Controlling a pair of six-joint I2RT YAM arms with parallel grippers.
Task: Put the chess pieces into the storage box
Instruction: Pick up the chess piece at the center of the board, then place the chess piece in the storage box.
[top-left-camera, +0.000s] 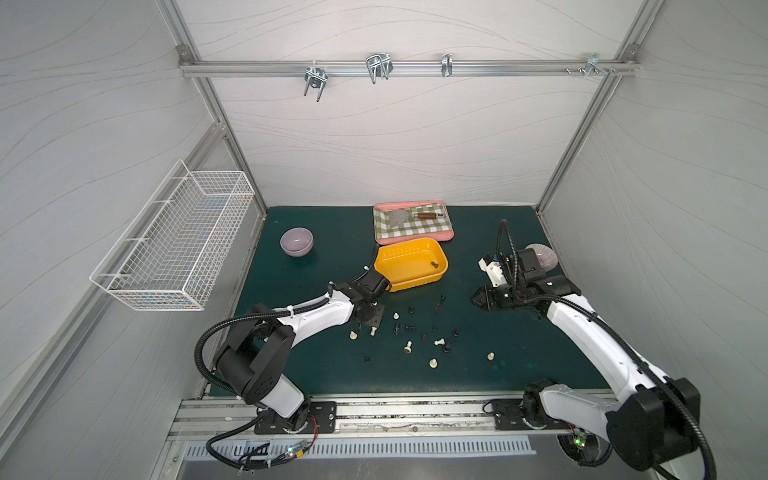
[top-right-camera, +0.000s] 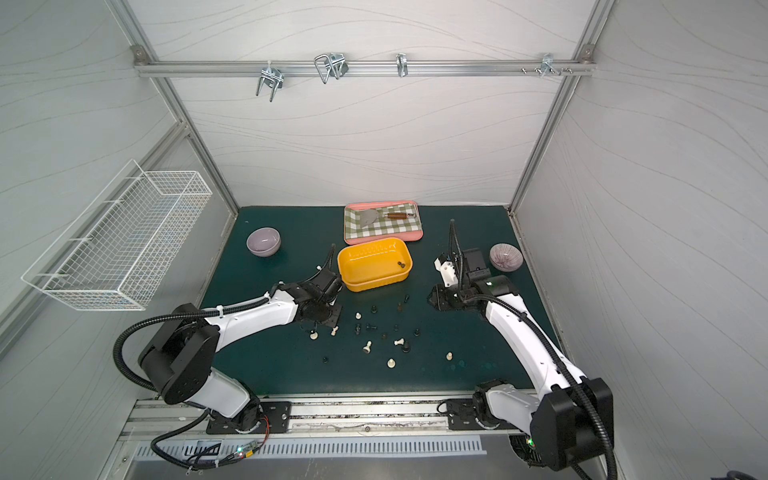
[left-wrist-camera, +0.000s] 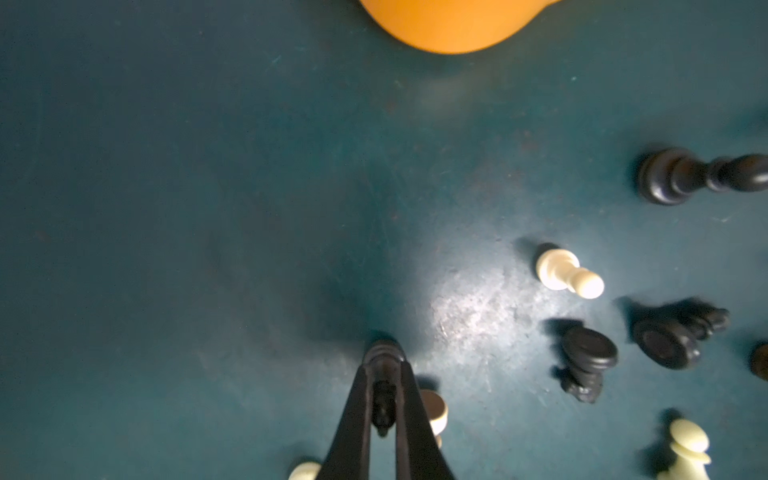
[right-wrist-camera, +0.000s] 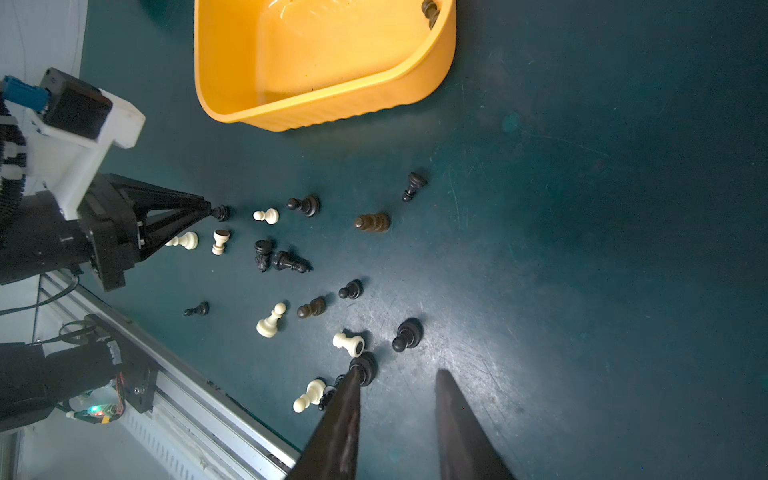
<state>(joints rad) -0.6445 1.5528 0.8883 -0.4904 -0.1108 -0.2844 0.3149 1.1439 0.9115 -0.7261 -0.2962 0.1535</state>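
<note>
Bare tabletop (top-left-camera: 324, 365) runs along the front edge, with more open room at the rear left by the purple bowl (top-left-camera: 296, 241). The left gripper (left-wrist-camera: 384, 365) is pinched tight on a black chess piece (left-wrist-camera: 383, 405), low at the scatter's left end. The right gripper (right-wrist-camera: 401, 374) is narrowly parted and holds nothing. Loose chess pieces (top-left-camera: 408, 346): seven cream, about ten dark. The storage box (top-left-camera: 415, 283) sits just behind them with one dark piece (top-left-camera: 434, 264) inside.

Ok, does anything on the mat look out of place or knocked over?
Several chess pieces lie on their sides on the mat, not upright: two black ones side by side, and a white one showing its base. No damage visible.
</note>
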